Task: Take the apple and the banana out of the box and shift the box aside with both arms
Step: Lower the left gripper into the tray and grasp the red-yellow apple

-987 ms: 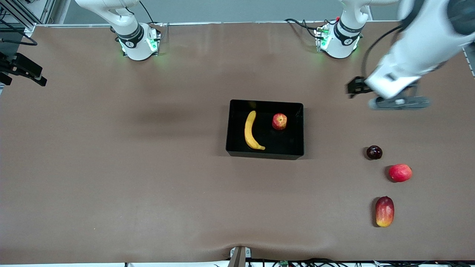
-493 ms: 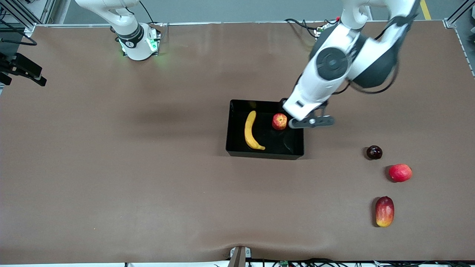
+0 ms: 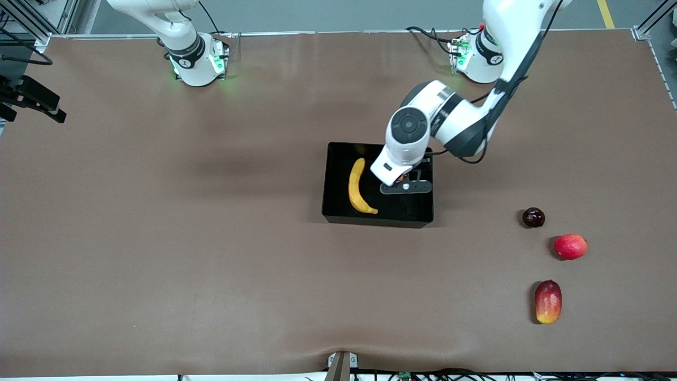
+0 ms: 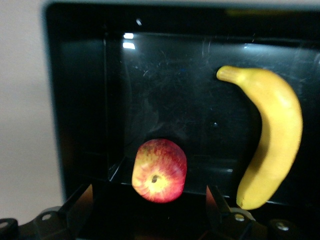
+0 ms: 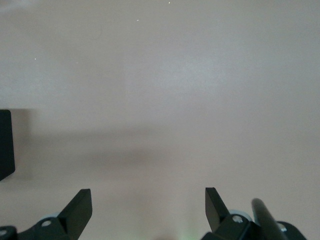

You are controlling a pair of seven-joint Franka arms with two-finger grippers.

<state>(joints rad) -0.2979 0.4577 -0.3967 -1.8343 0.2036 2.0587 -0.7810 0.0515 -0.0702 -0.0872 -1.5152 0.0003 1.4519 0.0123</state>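
Note:
The black box (image 3: 338,216) lies at mid-table with the yellow banana (image 3: 357,186) inside it. The left arm reaches over the box, and my left gripper (image 3: 405,183) hangs open above the apple, which that hand hides almost entirely in the front view. In the left wrist view the red-and-yellow apple (image 4: 160,170) rests on the glossy box (image 4: 80,100) floor beside the banana (image 4: 272,135), just ahead of the open left gripper (image 4: 150,194), with nothing held. My right gripper (image 5: 147,196) is open over bare table; the right arm waits.
Toward the left arm's end of the table lie a dark red round fruit (image 3: 533,217), a red round fruit (image 3: 570,246) and an oblong red-yellow mango (image 3: 548,301), each nearer the front camera than the one before. My black right gripper juts in at the right arm's end.
The left arm has swung from the left arm's end of the table to over the box, and its open gripper now covers the apple. The fruits and box have not moved.

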